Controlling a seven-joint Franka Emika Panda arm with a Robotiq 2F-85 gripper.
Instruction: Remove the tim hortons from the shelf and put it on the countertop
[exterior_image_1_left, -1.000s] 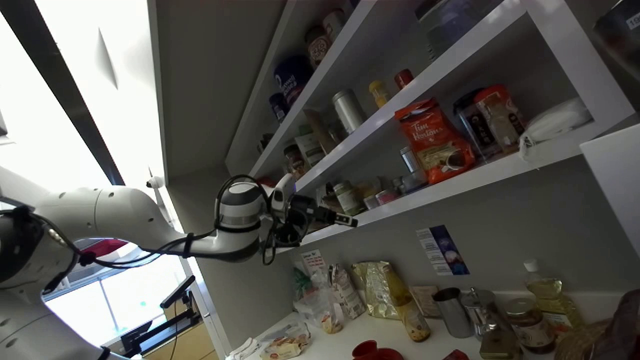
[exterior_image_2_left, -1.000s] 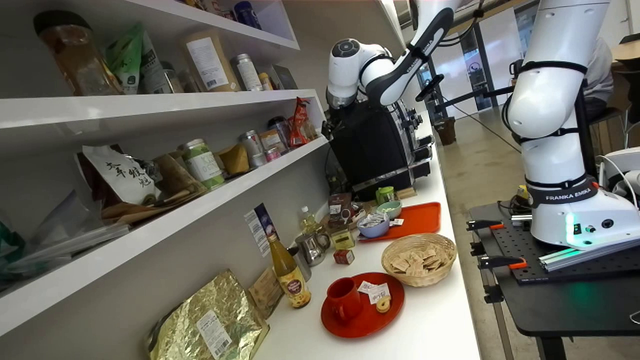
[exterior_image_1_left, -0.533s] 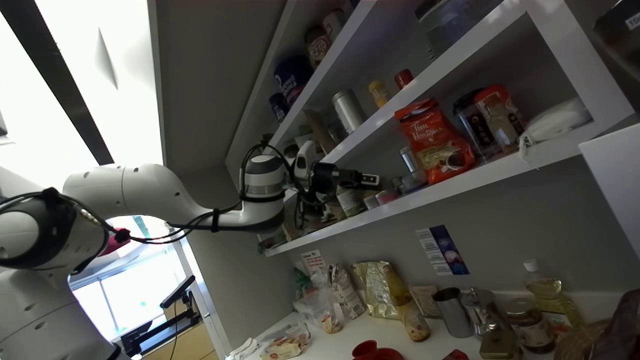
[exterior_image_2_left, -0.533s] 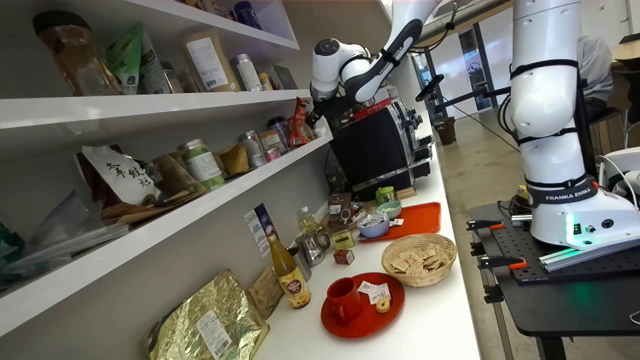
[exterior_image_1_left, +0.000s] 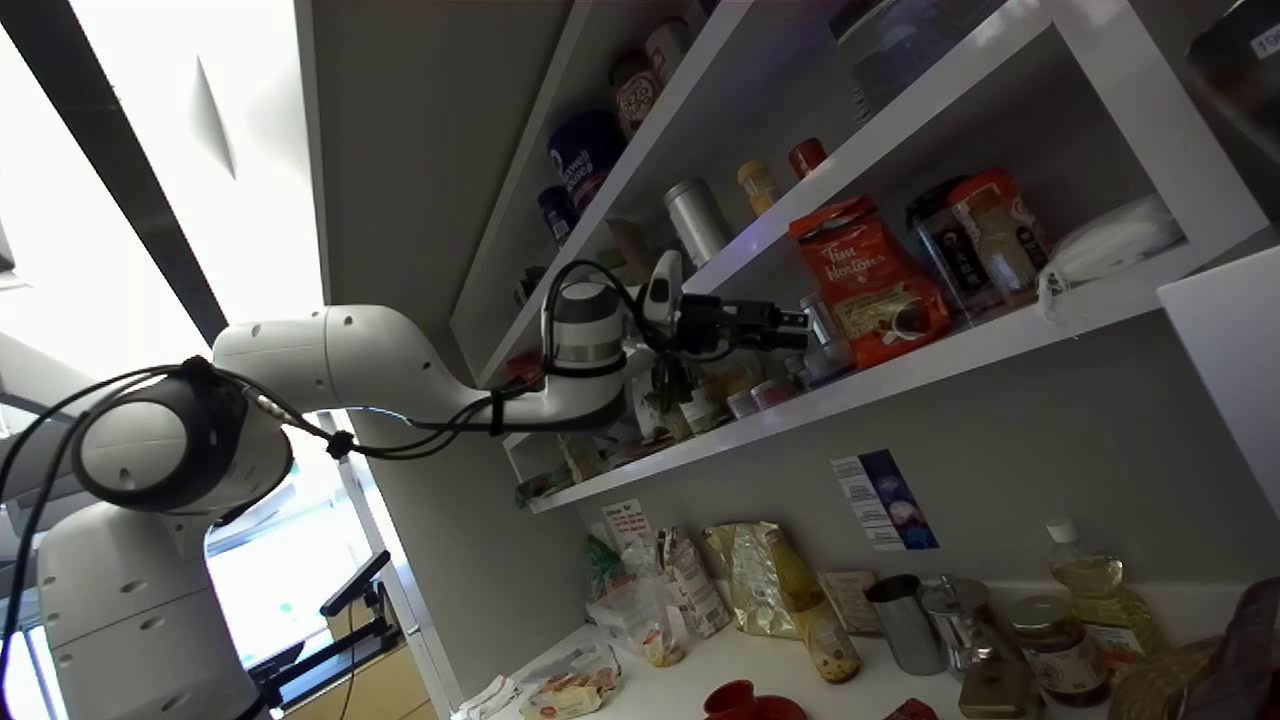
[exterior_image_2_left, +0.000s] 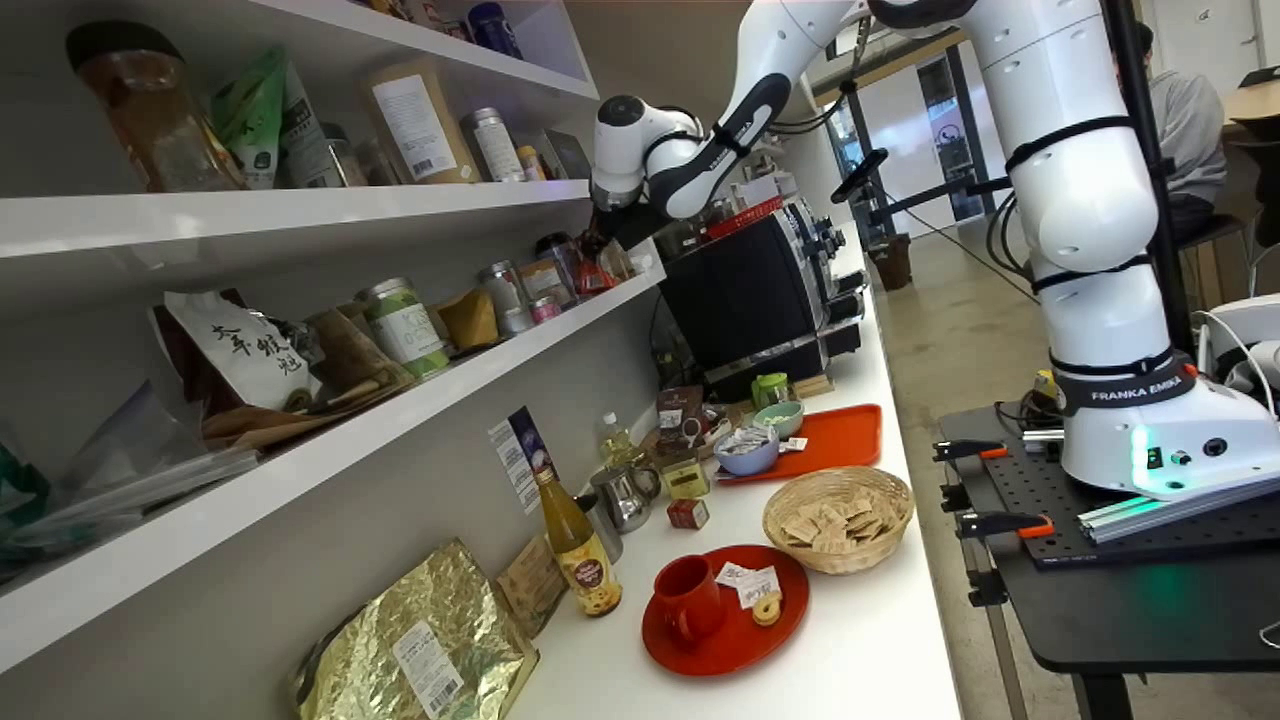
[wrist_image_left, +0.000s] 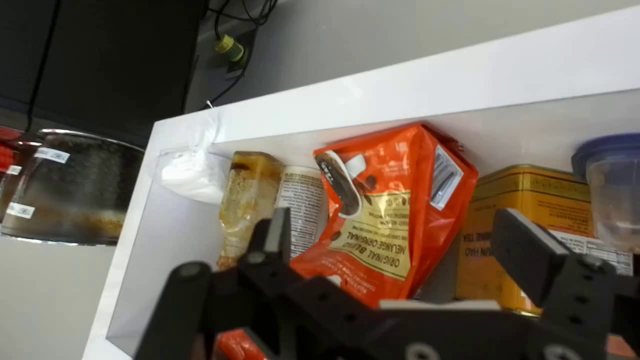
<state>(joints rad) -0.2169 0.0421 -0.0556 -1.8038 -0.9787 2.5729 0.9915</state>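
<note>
A soft, rectangular red bag with pale yellow print (wrist_image_left: 385, 215) stands near the front edge of a long, white, flat shelf board (wrist_image_left: 380, 95). In the wrist view it sits between a pale, printed cylindrical container (wrist_image_left: 300, 205) and a gold-orange, box-shaped tea tin (wrist_image_left: 535, 200). Your black, two-fingered claw (wrist_image_left: 393, 212) is spread, its fingers framing the bag, pinching nothing. Your step in hand looks to be the grasp: steer both fingers clear of the neighbours, close gently so the soft bag doesn't slump, then draw it out before lowering it to the white, flat kitchen surface (exterior_image_2_left: 875, 640). The claw hides the bag's top in the wrist view; whether they touch is unclear.
</note>
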